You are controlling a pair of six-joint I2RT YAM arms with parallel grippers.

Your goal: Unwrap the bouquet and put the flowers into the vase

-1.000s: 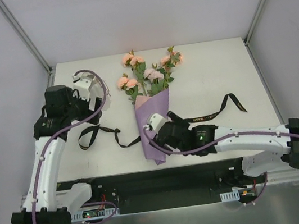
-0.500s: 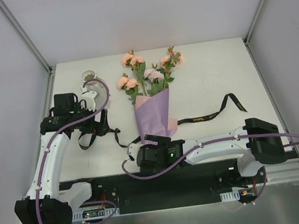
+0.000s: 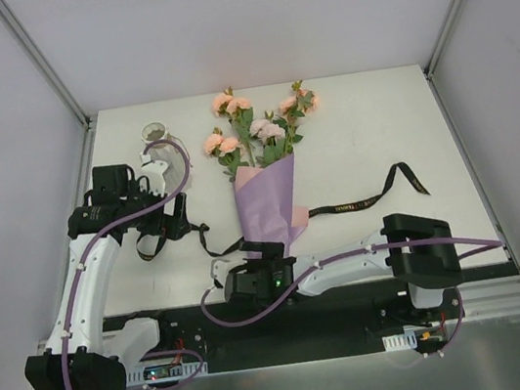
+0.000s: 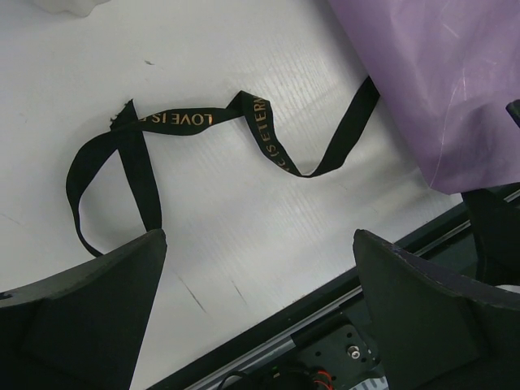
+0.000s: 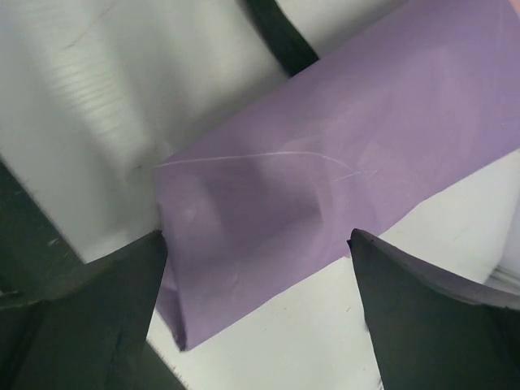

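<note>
Since the earlier frames the right arm has pulled back to the near edge, and its right gripper [image 5: 256, 244] now hangs spread wide and empty over the bottom corner of the cone. The left arm has drawn off the far-left corner, uncovering the small white round-mouthed vase [image 3: 153, 133]. The left gripper [image 4: 258, 240] is also wide open with nothing in it, above a loop of the black satin ribbon with gold lettering [image 4: 203, 118]. The bouquet in its matte lilac paper cone [image 3: 268, 194] lies flat mid-table on the white table [image 3: 368, 128], tip towards the arms. The ribbon looks untied, trailing limp on both sides of the cone, so that step seems done. The paper is lightly creased and not yet peeled away. The peach and pale pink roses on green leafy stems [image 3: 249, 127] fan out of the far end. None are in the vase, which stands well apart to their left, so unwrapping and all placing remain.
</note>
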